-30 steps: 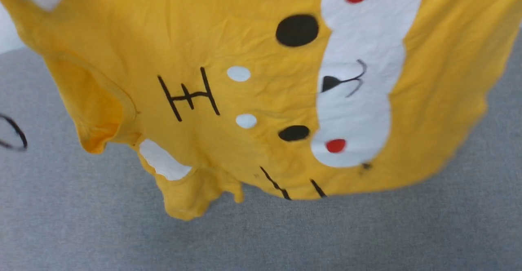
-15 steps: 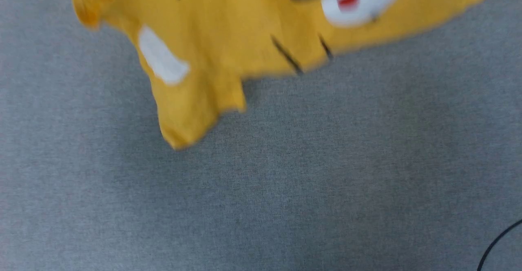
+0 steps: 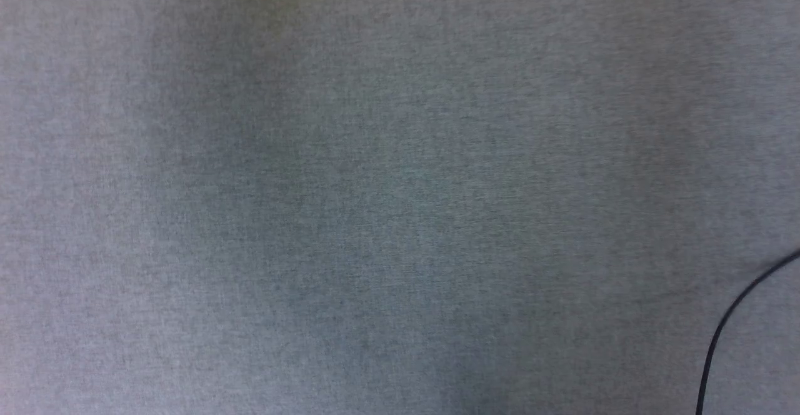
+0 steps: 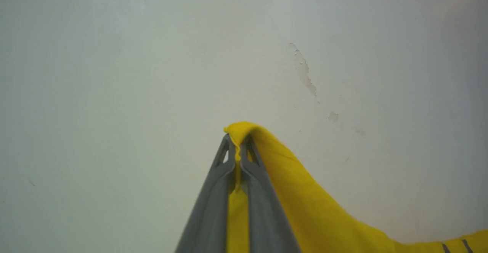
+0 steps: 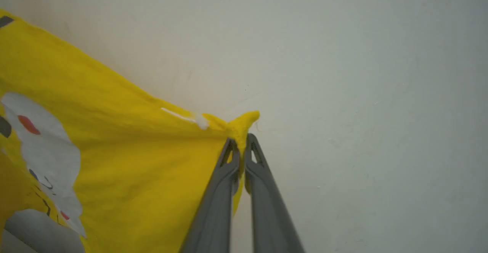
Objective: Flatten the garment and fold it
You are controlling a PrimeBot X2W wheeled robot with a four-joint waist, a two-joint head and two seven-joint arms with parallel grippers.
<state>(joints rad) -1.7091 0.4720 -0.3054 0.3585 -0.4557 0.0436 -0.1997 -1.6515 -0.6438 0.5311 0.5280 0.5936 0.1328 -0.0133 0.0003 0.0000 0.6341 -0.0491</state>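
The left fingers are closed on a bunched corner of the shirt, held up in front of the pale wall. The right fingers pinch another corner before the wall, and the shirt's face print shows beside them. A black cable lies on the grey desk.

Left gripper fingers clamped together, garment pinched at their tips. Right gripper fingers likewise clamped, garment corner bunched between tips.
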